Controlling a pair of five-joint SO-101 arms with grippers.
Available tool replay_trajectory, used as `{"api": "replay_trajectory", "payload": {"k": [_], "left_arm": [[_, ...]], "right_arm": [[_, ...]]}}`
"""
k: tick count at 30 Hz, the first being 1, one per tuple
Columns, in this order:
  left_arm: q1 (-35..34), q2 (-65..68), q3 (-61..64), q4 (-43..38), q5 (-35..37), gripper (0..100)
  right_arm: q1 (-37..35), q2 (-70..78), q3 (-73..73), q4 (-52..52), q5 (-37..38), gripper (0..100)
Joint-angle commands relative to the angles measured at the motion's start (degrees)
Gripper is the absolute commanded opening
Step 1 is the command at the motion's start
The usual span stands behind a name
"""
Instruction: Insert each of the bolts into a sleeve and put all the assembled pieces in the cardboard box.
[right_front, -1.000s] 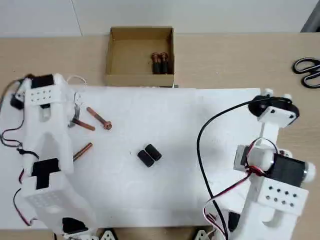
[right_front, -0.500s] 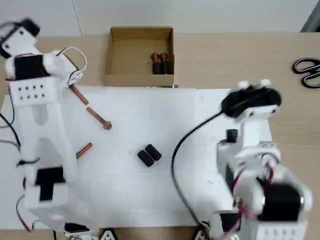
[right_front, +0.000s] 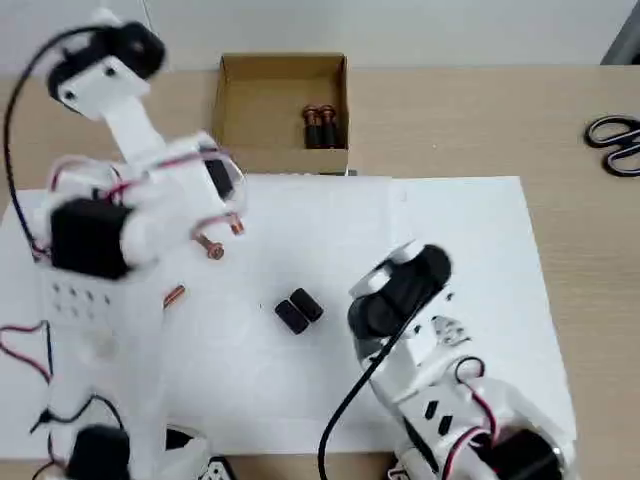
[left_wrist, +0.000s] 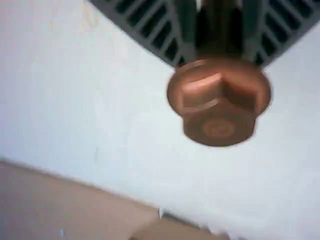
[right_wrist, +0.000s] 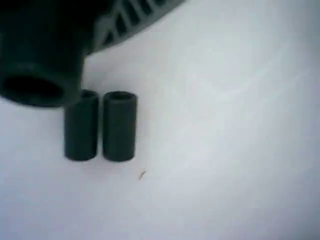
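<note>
Cardboard box (right_front: 255, 110), brown and open-topped, stands at the far side of the wooden table (right_front: 450, 110) in the high view. Two assembled pieces (right_front: 320, 126), copper bolts in black sleeves, lie side by side against its right wall. Nearer, a white sheet (right_front: 470, 250) carries two loose black sleeves (right_front: 298, 310) at its middle, touching each other. Left of them, two bare copper bolts (right_front: 211, 248) lie partly hidden under the left arm (right_front: 110, 230). The right arm (right_front: 430, 350) is just right of the sleeves.

In the left wrist view, the left gripper (left_wrist: 218, 30) is clenched on a held copper bolt (left_wrist: 218, 102), its hexagonal head outward, above the white sheet.

In the right wrist view, the right gripper (right_wrist: 42, 55) hangs close by the two loose sleeves. It is grasping a third black sleeve.
</note>
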Motion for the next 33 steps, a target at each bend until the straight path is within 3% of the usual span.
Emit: {"api": "replay_trajectory", "payload": {"k": [1, 9, 17, 23, 33], "left_arm": [[1.14, -6.59, 6.46, -1.49, -0.09, 0], [1.58, -18.11, 25.98, -10.81, 4.92, 0], [1.58, -29.71, 45.67, -25.67, 6.33, 0], [1.85, -39.21, 57.45, -35.96, 12.75, 0], [9.05, -46.51, 61.93, -36.75, 14.51, 0]], "right_arm": [[-2.24, -4.35, 3.69, -4.0, -0.09, 0.3], [-9.89, -7.96, 12.66, -11.82, -0.44, 0.3], [-10.07, -8.04, 17.58, -17.63, 0.0, 0.3], [-10.07, -8.4, 21.71, -22.2, 0.0, 0.3], [-10.07, -7.87, 21.98, -25.19, 1.41, 0.3]]}}
